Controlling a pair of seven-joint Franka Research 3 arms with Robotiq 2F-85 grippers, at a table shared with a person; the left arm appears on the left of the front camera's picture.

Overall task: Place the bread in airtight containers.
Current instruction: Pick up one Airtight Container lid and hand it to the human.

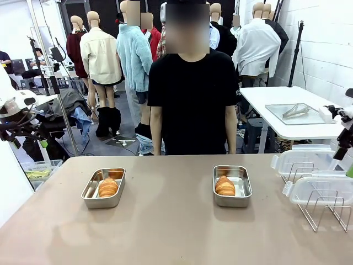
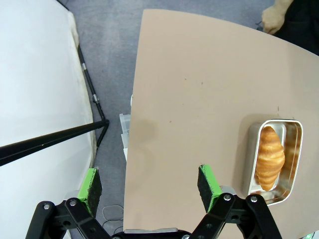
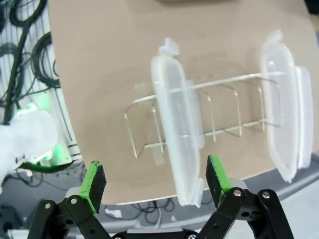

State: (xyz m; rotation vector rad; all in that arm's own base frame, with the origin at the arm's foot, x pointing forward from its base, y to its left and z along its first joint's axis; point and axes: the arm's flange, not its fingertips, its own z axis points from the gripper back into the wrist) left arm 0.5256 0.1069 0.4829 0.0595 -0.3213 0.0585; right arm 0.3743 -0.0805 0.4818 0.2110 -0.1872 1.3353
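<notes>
On the worktop (image 1: 176, 237) a roll (image 1: 108, 187) lies in each tin (image 1: 102, 203), left gripper (image 2: 149, 186) and right gripper (image 3: 155, 180) both spread empty, and the clear lids (image 3: 172, 114) at right look light, slippery: I would pinch the rim.

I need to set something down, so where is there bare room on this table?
Widest bare patch: between the left tin and the right tin. The near strip of the table in front of both is bare too. Crowded at the right edge, where the wire rack holds two clear lids.
</notes>
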